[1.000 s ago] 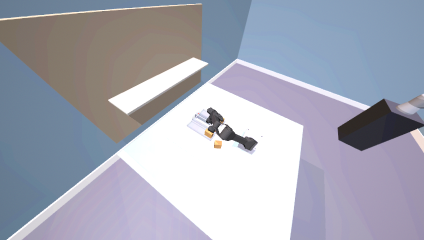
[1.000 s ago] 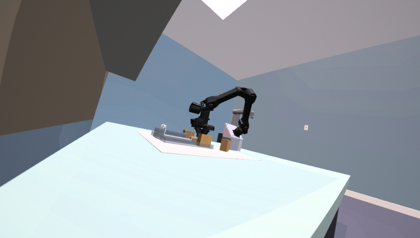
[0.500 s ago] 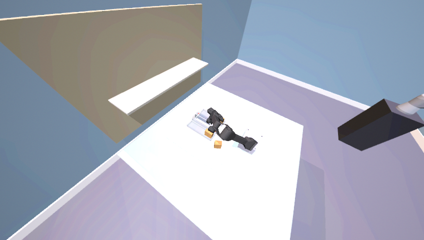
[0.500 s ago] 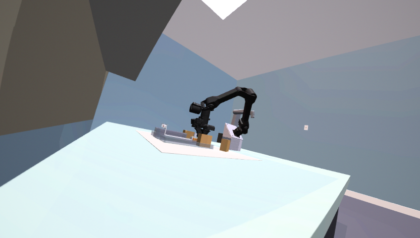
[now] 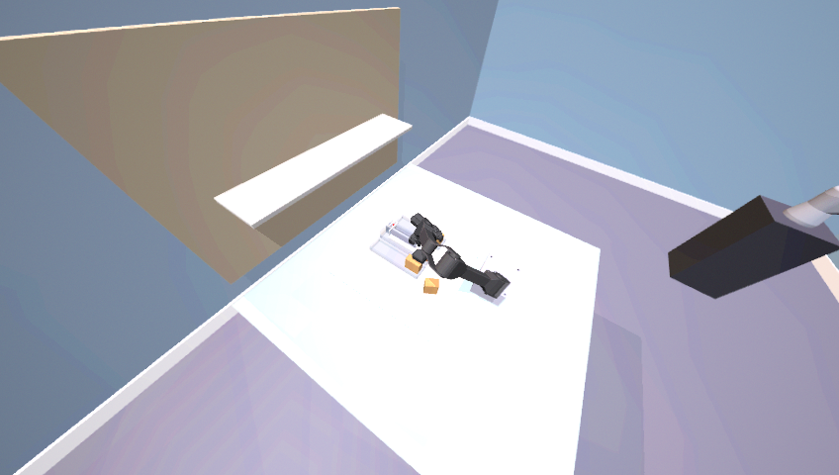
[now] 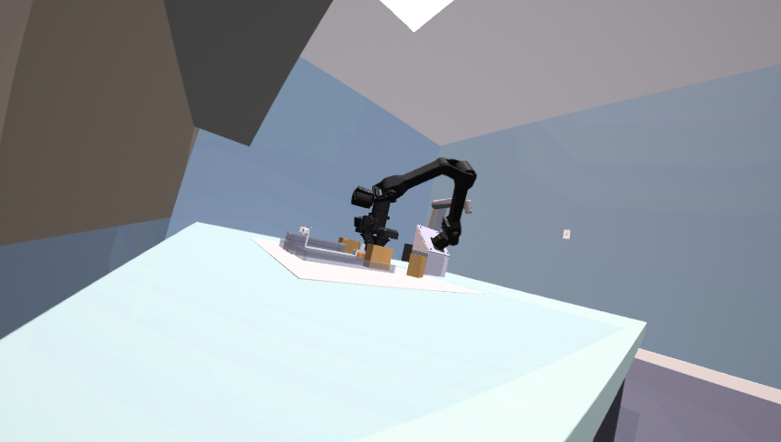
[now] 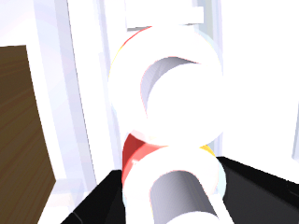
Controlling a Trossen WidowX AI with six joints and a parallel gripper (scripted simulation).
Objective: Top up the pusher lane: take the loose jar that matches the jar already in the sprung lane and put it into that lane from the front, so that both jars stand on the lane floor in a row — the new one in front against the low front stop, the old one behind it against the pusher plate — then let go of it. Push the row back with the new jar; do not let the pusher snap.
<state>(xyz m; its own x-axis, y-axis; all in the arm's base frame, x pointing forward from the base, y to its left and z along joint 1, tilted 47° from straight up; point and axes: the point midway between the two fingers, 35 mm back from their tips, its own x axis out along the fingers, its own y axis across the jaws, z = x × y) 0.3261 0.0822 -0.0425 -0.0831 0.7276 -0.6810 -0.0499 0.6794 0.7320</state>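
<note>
Our gripper (image 5: 424,237) (image 6: 375,241) (image 7: 168,174) is clamped on the new jar (image 7: 174,184), fingers roughly mid-span, one black finger on each side of it in the wrist view. That view shows red on the jar's left side and a sliver of yellow at its right.

Next out: the old jar (image 7: 163,89), directly beyond ours. The two rims meet or overlap from above; can't confirm wall contact. It has red and yellow on it too, so we read it as the match. Behind it sits a pale crosspiece (image 7: 165,18), likely the pusher plate. Lane walls run along both sides. Our jar looks in line with the lane, but we can't tell whether its base is on the floor or past the front stop.

Further out: one orange block (image 5: 413,263) (image 6: 378,256) is by the near side of the tray (image 5: 393,258) (image 6: 329,258), another (image 5: 431,286) (image 6: 416,265) just off it. Keep the wrist clear of the first.

Step in hand, our call: seat the new jar. Keep it upright, push straight back low and slow against the spring, then lower inside the stop. Ease forward until the stop takes the load, then open evenly and lift straight up. Opening early risks a snap or a tipped jar.
</note>
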